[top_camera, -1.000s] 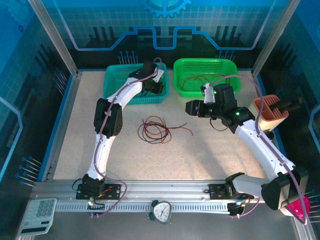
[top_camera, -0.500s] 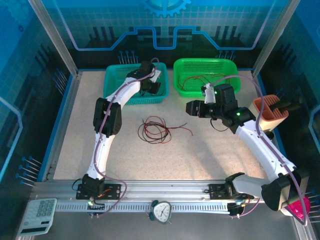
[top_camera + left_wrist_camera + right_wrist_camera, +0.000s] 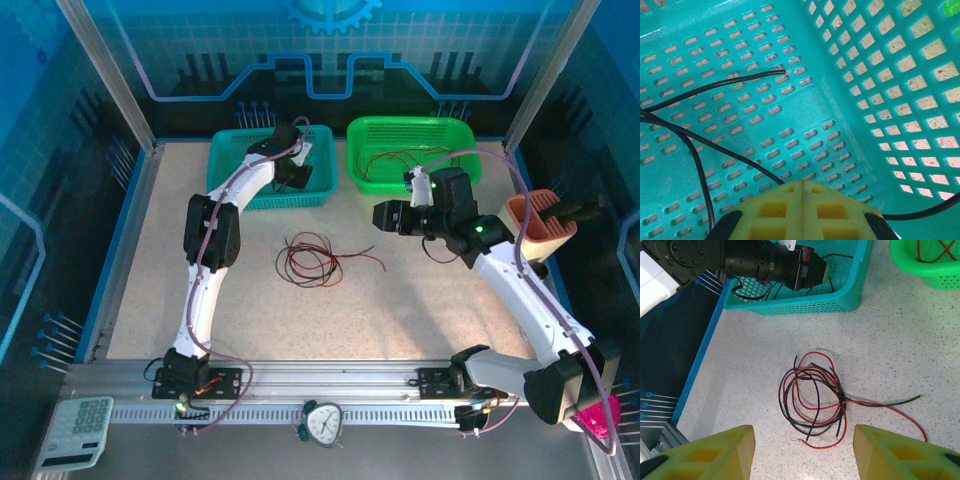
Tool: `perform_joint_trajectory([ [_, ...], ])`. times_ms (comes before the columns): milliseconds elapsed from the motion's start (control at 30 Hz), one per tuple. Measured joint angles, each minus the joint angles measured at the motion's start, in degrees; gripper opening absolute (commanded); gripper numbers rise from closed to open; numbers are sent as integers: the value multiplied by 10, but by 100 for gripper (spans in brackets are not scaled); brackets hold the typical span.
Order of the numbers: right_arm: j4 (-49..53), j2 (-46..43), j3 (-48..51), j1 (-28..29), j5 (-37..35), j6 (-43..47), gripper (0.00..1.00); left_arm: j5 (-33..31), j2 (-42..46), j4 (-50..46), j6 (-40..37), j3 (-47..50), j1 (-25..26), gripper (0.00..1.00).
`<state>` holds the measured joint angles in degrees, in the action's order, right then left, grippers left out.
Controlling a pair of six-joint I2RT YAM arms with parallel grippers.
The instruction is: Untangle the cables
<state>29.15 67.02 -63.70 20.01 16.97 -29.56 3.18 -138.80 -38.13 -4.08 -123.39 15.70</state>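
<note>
Calculator lies at the lower left of the overhead frame and a small clock at bottom centre, both below the metal rail that carries the arm bases.

Above the rail, on the speckled table, a tangle of red and black cables lies at mid-frame. It is loose and touches neither gripper. In the right wrist view, one red end and one black end trail from it toward the right edge.

Right gripper hangs over the table, right of the tangle and below the green basket in the frame. Its yellow fingers are spread wide with nothing between them. An orange container stands at the right edge of the table.

Left gripper is inside the teal basket at upper centre-left. Its fingers are pressed together. Black cables lie on the perforated floor of this basket. One strand runs in from the left up to the fingertips and another length comes out at the lower right. Whether a strand is caught between the fingers cannot be told.

The green basket stands just beside the teal one, at upper centre-right, and red cables lie curled inside it.
</note>
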Motion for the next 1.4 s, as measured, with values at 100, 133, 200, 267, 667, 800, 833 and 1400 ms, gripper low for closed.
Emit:
perform_joint_trajectory([
  [100,-12,9,17,0,-4,0,55,0,12,1,14,6,-4,26],
  [133,-18,16,26,0,-5,0,55,1,20,0,18,9,-5,30],
  [200,-26,40,53,-1,-10,0,55,1,48,0,26,15,-9,38],
  [267,-33,67,78,-1,-20,-3,55,1,86,3,34,26,-10,44],
  [667,-33,192,116,6,-115,26,52,54,411,143,148,324,-12,74],
  [800,-17,228,95,22,-155,60,50,70,473,179,190,439,-12,78],
  [833,-14,234,88,26,-163,68,50,72,483,182,196,456,-12,80],
  [1400,14,339,23,73,-256,130,41,78,589,239,251,561,-12,89],
])
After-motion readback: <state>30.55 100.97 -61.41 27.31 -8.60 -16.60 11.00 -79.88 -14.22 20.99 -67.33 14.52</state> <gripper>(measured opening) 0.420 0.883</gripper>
